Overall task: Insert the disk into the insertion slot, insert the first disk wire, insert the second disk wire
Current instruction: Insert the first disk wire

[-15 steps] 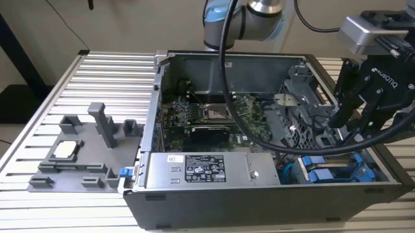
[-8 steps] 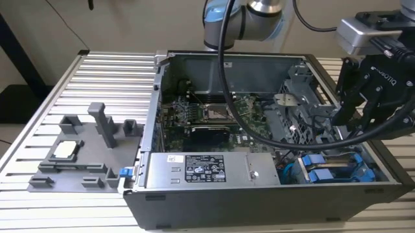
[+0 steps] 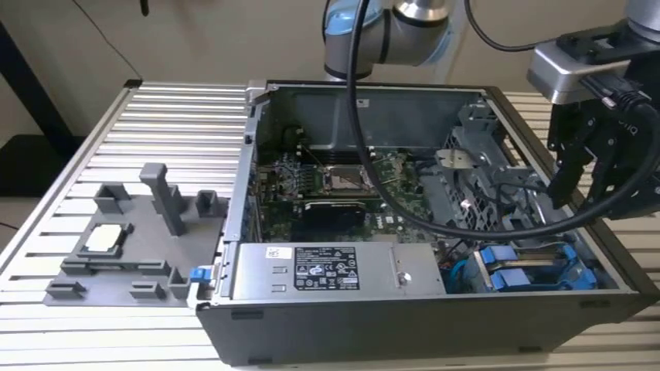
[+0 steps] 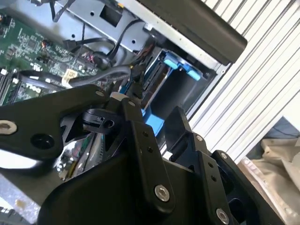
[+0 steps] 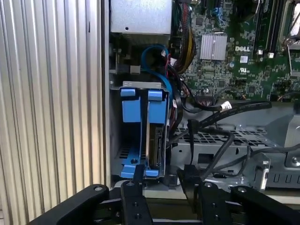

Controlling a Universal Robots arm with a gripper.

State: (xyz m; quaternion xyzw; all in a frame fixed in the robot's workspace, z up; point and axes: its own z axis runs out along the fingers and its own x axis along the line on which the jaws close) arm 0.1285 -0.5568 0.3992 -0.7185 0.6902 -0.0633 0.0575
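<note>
A: In the drive-bay corner of the computer case (image 3: 413, 325), you had the gripper (image 5: 163, 178) poised over the insertion slot (image 5: 116, 140). Jaws well apart, nothing between them in both wrist views.

B: And the disk?

A: The disk (image 5: 154, 145) stood on edge inside the slot in its blue carrier (image 5: 132, 110). It sat deep enough that I'd judge the insertion done. So you were on the wire stage, I'd say.

B: Wires plugged?

A: Couldn't tell. Black cables (image 5: 234, 108) ran across the perforated cage (image 5: 220, 138) just beside the bay. One ended in what looked like a dark plug (image 5: 191, 125) near the disk. A blue cable (image 5: 143, 56) looped between the bay and the power-supply box (image 5: 140, 16). The disk's connector end was too dark to read.

B: What mattered for doing it well?

A: My judgement: you needed the grip on the plug body, not the cord. You also needed it squared to the disk's connector edge, then a straight push with no twist. The bundle was crowded, so an open finger could have snagged a neighbouring cable. The arm's own black cable (image 3: 354, 93) draped across the case over the motherboard (image 3: 341, 178), so that needed watching too. The case sat flat on the slatted bench (image 3: 154, 116).
</note>
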